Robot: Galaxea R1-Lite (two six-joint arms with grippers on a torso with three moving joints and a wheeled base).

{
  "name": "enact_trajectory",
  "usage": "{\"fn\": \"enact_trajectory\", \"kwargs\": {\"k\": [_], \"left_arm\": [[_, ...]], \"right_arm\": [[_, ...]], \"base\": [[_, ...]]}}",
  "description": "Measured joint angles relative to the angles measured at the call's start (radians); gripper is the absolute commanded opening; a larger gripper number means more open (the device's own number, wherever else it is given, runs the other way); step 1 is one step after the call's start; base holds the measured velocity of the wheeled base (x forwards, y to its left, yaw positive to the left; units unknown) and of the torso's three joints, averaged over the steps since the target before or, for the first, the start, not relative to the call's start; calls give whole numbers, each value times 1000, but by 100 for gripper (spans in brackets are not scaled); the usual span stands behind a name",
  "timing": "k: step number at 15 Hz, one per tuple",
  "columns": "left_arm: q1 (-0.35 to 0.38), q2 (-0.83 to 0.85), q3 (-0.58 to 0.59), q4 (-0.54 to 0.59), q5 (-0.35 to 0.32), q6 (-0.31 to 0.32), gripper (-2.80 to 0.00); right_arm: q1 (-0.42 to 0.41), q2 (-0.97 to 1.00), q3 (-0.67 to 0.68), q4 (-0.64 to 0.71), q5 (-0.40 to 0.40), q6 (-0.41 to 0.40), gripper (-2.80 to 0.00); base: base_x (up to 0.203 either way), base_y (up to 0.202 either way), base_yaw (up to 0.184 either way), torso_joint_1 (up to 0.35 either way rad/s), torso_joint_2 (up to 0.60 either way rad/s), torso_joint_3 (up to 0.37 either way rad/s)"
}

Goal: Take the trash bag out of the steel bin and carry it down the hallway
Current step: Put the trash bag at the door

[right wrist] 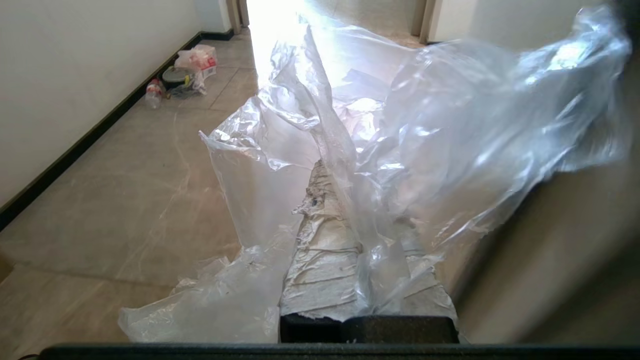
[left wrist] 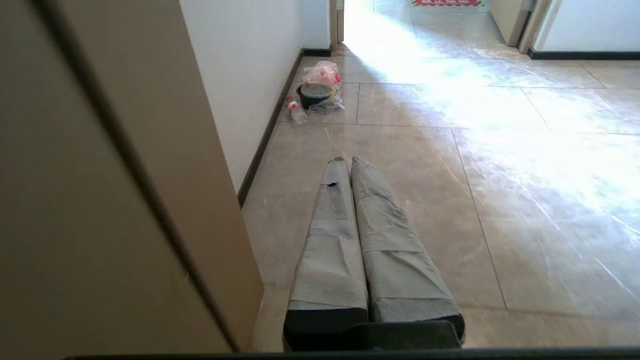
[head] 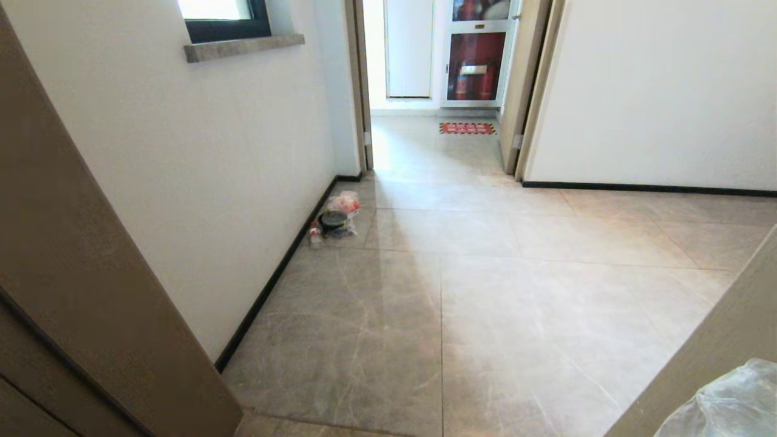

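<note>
Nearest, the right gripper [right wrist: 325, 170], wrapped in grey tape, has its jaws pressed together on a pinch of the thin, crinkly, clear plastic trash bag [right wrist: 425, 150], which billows around and over its fingers; in the head view a corner of that bag [head: 728, 400] shows at the lower right beside a brown door frame [head: 698, 364]. The left gripper [left wrist: 347, 161], also tape-wrapped, hangs with its jaws closed against each other and nothing between them, next to another brown door panel [left wrist: 100, 200]. Beyond lies the hallway [head: 485, 291] of glossy pale grey marble-look tiles. Farther along, against the white wall's dark baseboard [head: 273, 279], sits a small pile of litter [head: 337, 215]: a pink-printed bag, a dark round container and a small bottle. At the far end an open doorway [head: 437, 73] shows a red floor mat [head: 467, 128].
</note>
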Motion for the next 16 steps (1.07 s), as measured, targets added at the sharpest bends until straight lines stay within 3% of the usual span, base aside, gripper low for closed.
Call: {"fn": "enact_trajectory", "kwargs": {"k": [16], "left_arm": [[0,0,0,0,0,0,-280]], "right_arm": [[0,0,0,0,0,1,-280]], "base": [[191,0,1,2,1,3]]}}
